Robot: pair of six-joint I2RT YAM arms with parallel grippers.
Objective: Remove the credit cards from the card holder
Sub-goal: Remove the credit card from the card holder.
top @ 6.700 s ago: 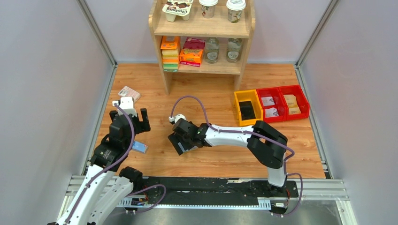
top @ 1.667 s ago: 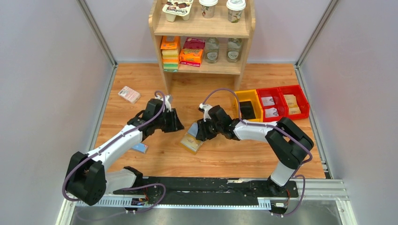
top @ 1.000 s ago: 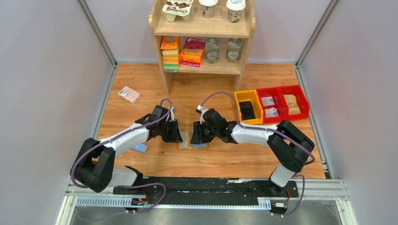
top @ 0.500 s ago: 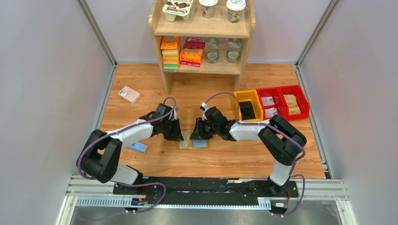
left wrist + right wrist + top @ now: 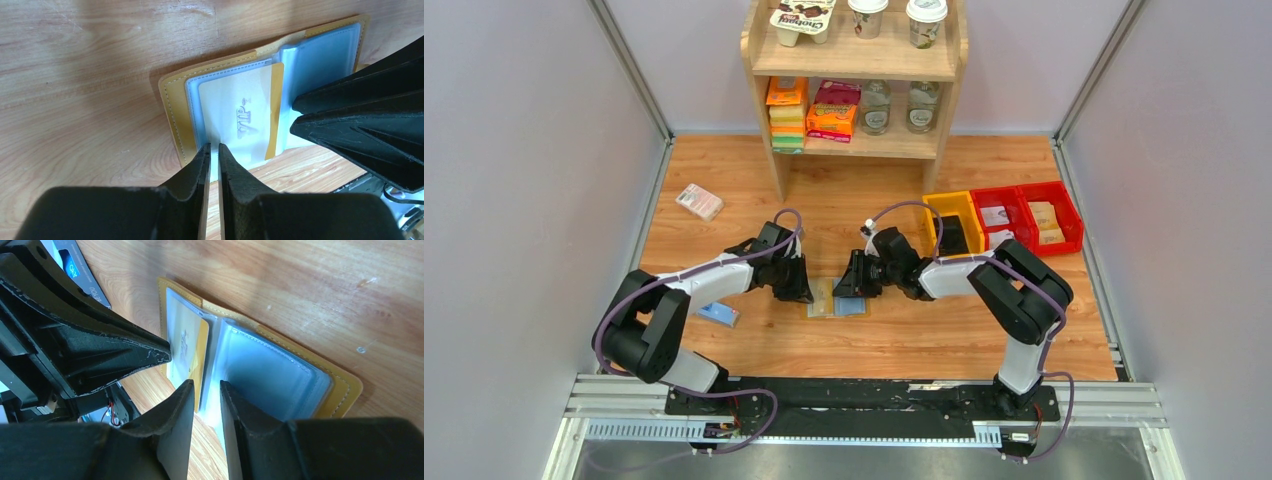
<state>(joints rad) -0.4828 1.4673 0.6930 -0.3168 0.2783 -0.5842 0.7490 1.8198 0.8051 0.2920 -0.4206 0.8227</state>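
The tan card holder lies open and flat on the wooden table between my two grippers, its leather rim and clear grey-blue sleeves facing up. A pale credit card with a tan stripe sits in the left-hand sleeve, seen also as the card in the right wrist view. My left gripper rests its tips on that sleeve's near edge, jaws a thin slit apart with nothing between them. My right gripper is at the fold, its jaws still part open around the raised middle sleeves.
A blue bar lies beside the left forearm. A pink-white packet sits at the far left. The wooden shelf stands at the back. A yellow bin and red bins stand to the right.
The right gripper shifted a little and narrowed its jaws at the holder. The left arm moved in to its left edge, and the left jaws narrowed.
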